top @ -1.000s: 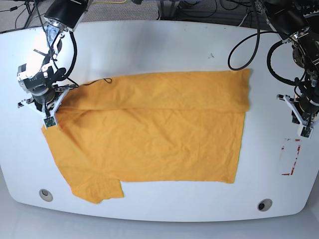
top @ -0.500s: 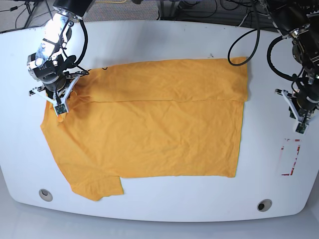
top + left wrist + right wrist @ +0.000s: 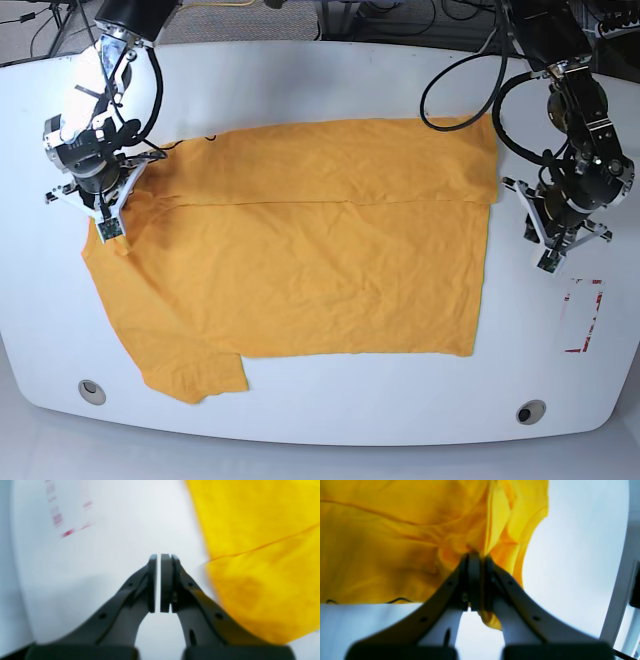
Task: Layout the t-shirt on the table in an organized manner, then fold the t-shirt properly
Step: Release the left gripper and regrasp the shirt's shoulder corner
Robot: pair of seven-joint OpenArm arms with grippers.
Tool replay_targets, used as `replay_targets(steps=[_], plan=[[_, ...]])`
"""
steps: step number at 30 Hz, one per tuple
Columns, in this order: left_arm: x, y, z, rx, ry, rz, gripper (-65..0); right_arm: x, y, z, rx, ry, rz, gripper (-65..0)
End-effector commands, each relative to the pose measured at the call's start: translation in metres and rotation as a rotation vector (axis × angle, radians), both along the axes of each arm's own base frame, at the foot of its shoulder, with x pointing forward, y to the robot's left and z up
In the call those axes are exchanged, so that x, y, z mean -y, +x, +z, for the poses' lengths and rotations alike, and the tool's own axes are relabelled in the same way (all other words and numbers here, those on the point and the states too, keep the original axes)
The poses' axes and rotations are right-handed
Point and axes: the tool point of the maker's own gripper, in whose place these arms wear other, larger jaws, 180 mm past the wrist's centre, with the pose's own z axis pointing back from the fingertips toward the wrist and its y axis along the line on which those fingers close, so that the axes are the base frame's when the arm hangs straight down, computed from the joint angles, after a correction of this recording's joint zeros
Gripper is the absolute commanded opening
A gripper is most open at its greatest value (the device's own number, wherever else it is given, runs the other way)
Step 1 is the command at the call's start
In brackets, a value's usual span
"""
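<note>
Right gripper pinching the shirt's edge, left gripper closed on nothing.

On the left of the base view, the right gripper [image 3: 108, 226] has its jaws clamped tight on a bunched fold of the t-shirt [image 3: 310, 270], cloth spreading away ahead of the fingertips across the table [image 3: 330, 90]. Over to the right, the left gripper [image 3: 551, 262] hangs with jaws closed and empty over bare white, the shirt's edge just beside them, not touching.

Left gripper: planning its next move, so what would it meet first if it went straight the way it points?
Likely bare table: the shut left gripper aims there, t-shirt lying off to one side; depth unclear.
</note>
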Motion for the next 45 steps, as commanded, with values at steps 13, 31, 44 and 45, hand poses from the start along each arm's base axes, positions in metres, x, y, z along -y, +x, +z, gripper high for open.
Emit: replay_targets(steps=[13, 31, 44, 45], plan=[[0.010, 0.007, 0.009, 0.034, 0.003, -0.039, -65.0, 0.052, 0.005, 0.017, 0.058, -0.042, -0.089, -4.4], [0.079, -0.018, -0.031, -0.073, -0.099, -0.146, -65.0, 0.028, 0.005, 0.016, 0.112, 0.020, -0.081, 0.0], [0.085, -0.046, -0.058, -0.158, -0.131, -0.136, -65.0, 0.019, -0.001, -0.019, 0.097, 0.149, -0.139, -33.5], [0.084, -0.048, -0.061, -0.168, -0.132, -0.133, -65.0, 0.019, 0.000, -0.021, 0.099, 0.154, -0.138, -35.0]])
